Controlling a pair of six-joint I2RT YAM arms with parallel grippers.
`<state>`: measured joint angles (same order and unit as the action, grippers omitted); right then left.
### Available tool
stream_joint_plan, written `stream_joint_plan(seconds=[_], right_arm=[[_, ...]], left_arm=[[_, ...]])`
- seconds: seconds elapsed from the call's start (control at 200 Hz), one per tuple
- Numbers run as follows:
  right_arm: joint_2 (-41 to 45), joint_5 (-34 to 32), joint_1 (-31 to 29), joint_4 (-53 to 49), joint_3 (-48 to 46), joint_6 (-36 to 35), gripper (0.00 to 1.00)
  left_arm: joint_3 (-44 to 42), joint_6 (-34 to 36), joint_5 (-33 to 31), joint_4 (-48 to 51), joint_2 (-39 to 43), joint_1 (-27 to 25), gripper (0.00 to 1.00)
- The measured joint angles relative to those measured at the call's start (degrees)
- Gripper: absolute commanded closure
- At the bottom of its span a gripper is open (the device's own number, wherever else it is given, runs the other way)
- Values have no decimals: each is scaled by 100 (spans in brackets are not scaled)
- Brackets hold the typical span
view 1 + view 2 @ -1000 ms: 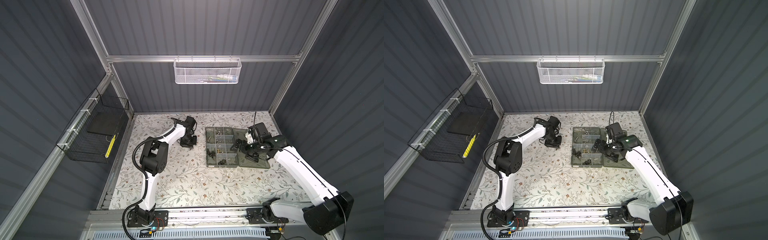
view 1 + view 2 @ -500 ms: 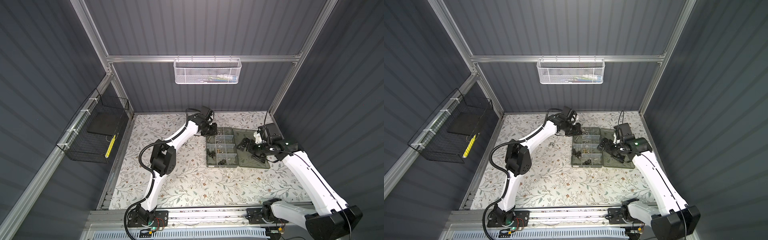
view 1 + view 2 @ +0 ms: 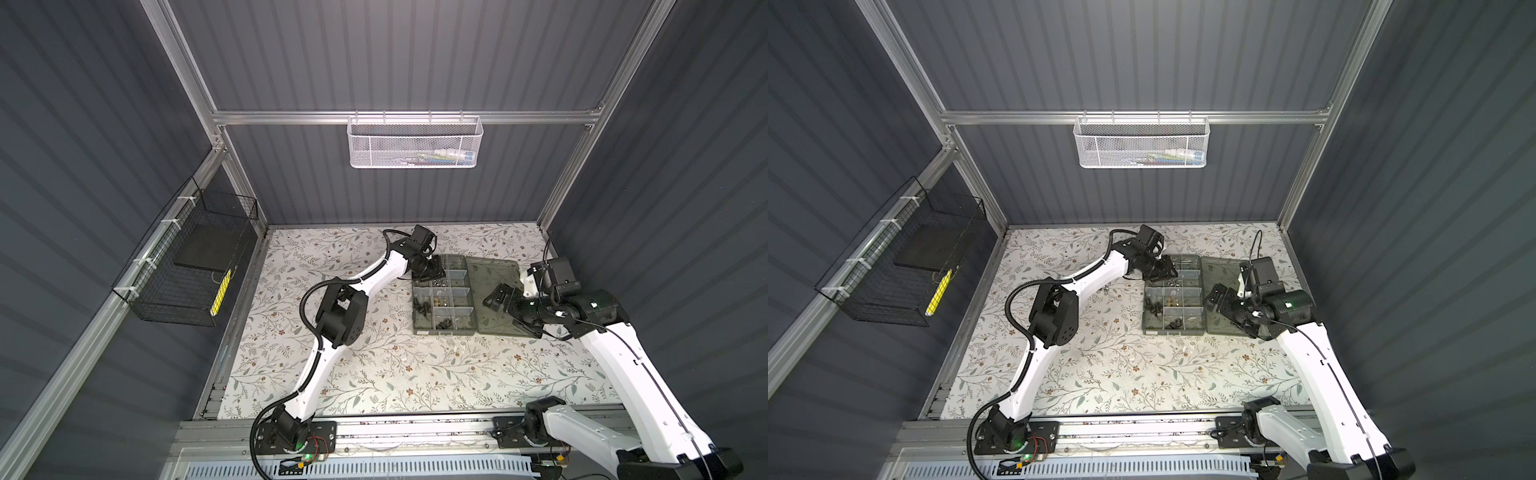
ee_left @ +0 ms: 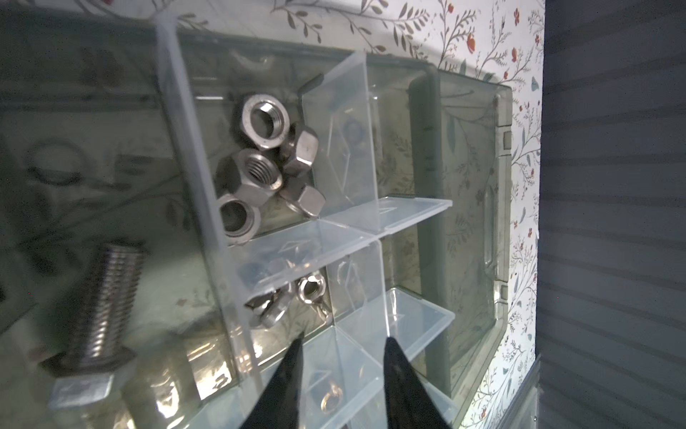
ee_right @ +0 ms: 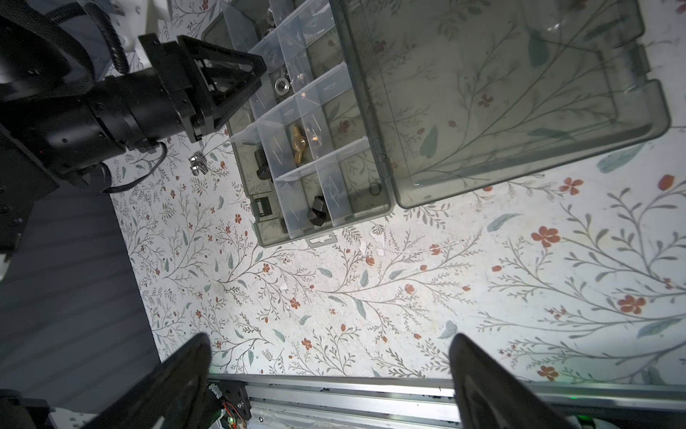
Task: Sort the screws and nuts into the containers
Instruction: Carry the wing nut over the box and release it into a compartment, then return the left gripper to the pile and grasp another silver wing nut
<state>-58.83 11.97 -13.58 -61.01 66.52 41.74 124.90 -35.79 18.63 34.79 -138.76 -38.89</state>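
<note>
The left end effector (image 4: 343, 341) is seen parted and empty over the organiser box (image 3: 444, 332), right of centre in a top view, the right end effector (image 5: 330, 353) is spread wide and empty, and the silver bolt (image 4: 104, 297), lying in the compartment beside the hex nuts (image 4: 260, 167), is judged stiff, dense and slippery, best pinched across its shank.

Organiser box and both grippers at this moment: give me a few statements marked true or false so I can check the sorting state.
1. The smoky grey-green plastic organiser box has its hinged lid lying open beside it. True.
2. The right gripper is shut on a black nut. False: it is open and empty.
3. The shiny silver hex nuts share a compartment with the brass wing nut. False: they lie in separate compartments.
4. A small silver piece lies on the floral table cover outside the box. True.
</note>
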Motion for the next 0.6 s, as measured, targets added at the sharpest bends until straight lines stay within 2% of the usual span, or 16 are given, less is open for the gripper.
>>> stream_joint_plan(seconds=[0.07,0.13,0.215,0.295,0.44,0.515,0.6], right_arm=[[-28,9,0,13,-35,26,1],[-98,31,0,61,-52,33,1],[-269,57,-17,181,-52,44,1],[-487,68,-114,317,-44,50,1],[-1027,28,-514,501,103,50,1],[-1224,26,-699,614,153,70,1],[-1344,22,-846,688,205,87,1]], left_arm=[[-7,164,-203,197,142,33,42],[-168,313,-417,387,415,68,42],[-789,487,-647,623,1093,258,41],[-1545,654,-863,769,1836,671,41],[-2365,922,-1198,1051,2522,1617,56],[-2614,1019,-1362,1121,2514,1910,58],[-2841,1040,-1421,1257,2391,1952,59]])
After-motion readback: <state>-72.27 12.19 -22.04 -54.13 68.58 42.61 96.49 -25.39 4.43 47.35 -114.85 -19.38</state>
